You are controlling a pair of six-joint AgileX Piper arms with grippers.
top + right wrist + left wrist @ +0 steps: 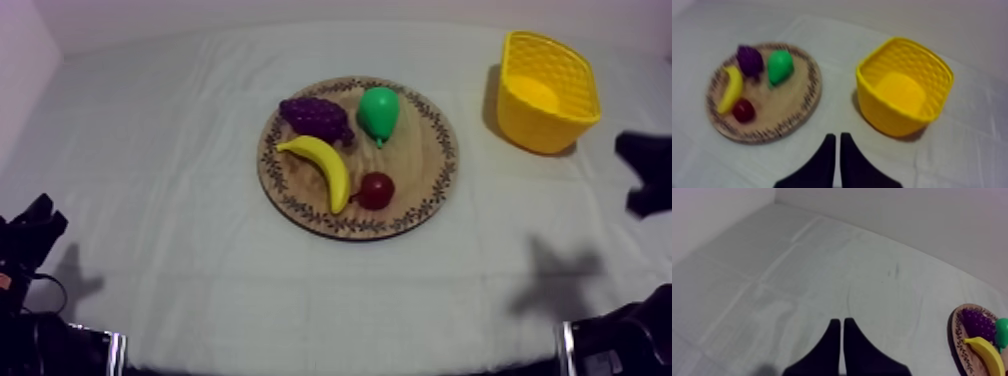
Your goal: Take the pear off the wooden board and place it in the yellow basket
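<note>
From above you get the whole layout. The wooden board [415, 175] sits in the middle of the counter [200, 280]. The yellow basket [540, 130] stands upright, apart from it on your right arm's side.

The pear [379, 112] lies on the board's far half, just beside the grapes [315, 117] on the side facing the basket. Its narrow end points toward the small red fruit [376, 190]. The banana [322, 165] lies in front of the grapes, and one of its ends is just beside the red fruit.

Your right wrist view looks over the closed right end effector [837, 136]. Its fingers lie together as a narrow wedge, holding nothing, above the cloth near the basket. This view also lets you look down into the basket to its inner floor.

Your left wrist view shows the left end effector [841, 322], likewise closed on nothing. It is over bare cloth, with one edge of the board beyond it carrying the grapes, the banana and a sliver of the pear.

Count: one board, one basket, four fruits (one pear, one banana, one bunch of grapes, one small red fruit) and two end effectors.
</note>
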